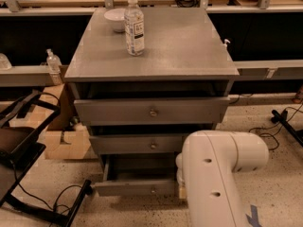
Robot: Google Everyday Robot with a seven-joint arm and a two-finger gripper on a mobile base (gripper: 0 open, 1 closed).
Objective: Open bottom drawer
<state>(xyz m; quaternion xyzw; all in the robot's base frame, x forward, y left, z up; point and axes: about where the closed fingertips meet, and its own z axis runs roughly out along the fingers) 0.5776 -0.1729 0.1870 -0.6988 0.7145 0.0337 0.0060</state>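
Bottom drawer (135,187) faces camera, front left-right; gripper hidden behind arm (213,174).
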